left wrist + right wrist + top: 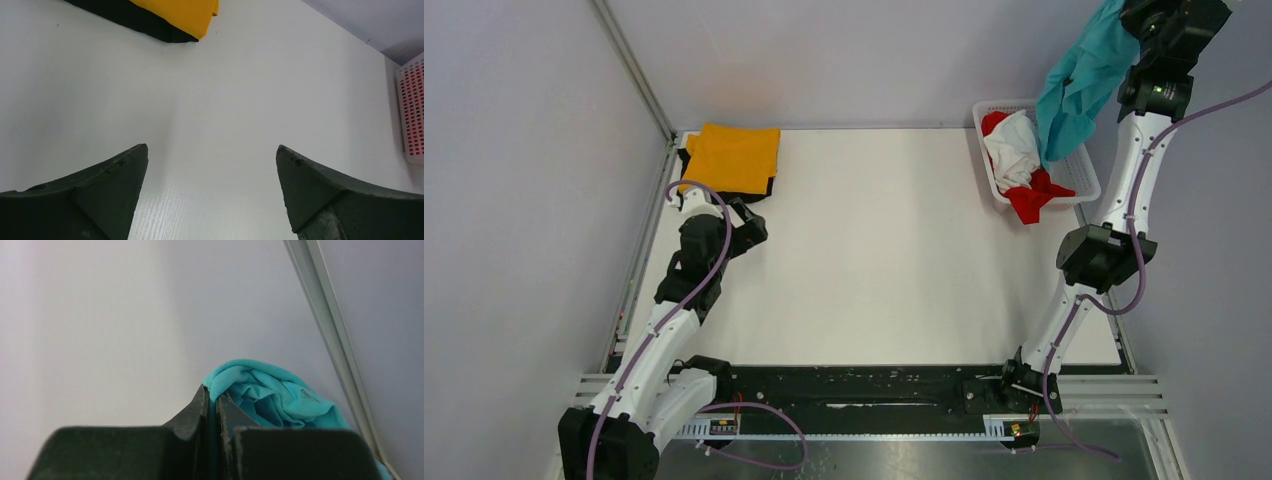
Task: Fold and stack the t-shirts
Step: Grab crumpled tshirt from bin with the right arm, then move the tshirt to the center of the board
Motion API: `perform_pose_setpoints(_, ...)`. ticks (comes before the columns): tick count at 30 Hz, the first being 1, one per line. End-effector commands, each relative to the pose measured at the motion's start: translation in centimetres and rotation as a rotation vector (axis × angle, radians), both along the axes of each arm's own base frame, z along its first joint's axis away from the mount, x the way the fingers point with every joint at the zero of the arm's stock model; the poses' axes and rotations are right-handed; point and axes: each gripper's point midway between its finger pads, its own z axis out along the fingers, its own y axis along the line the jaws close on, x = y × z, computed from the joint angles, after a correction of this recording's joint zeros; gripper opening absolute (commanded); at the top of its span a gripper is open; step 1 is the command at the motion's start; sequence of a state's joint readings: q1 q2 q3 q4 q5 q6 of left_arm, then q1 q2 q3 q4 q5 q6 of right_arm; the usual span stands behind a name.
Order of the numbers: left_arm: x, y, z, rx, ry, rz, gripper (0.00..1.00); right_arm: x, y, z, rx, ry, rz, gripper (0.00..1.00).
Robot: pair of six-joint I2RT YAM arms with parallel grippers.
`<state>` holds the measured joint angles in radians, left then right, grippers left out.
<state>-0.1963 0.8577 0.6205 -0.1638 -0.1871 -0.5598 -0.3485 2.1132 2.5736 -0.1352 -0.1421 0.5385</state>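
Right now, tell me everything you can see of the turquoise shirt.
The turquoise t-shirt is soft, plain cloth, bunched and creased, not folded. It hangs from the raised right gripper, whose jaws are shut on a fold of it. Its lower end dangles over the white basket; whether it touches the contents is unclear.

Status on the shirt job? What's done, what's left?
Done: the orange t-shirt lies folded on the folded black t-shirt in the far-left corner. In hand: the right gripper is shut on the turquoise t-shirt, held up above the basket. Remaining: the red t-shirt and white t-shirt are crumpled in the basket. The left gripper is open and empty.
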Motion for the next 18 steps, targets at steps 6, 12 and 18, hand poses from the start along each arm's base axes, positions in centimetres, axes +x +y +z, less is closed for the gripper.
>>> perform_pose_setpoints(6, 0.7, -1.1, 2.5, -0.056, -0.086, -0.038, 0.99, -10.3, 7.2, 17.3, 0.023, -0.52, 0.27, 0.0)
perform_pose_setpoints(12, 0.1, -1.1, 3.0, -0.064, -0.103, -0.04, 0.99, -15.0, 16.1, 18.4, 0.015, -0.458, 0.579, 0.0)
perform_pose_setpoints(18, -0.9, -0.9, 3.2, -0.084, -0.099, -0.027, 0.99, -19.9, 26.4, 18.2, -0.056, -0.409, 0.846, 0.0)
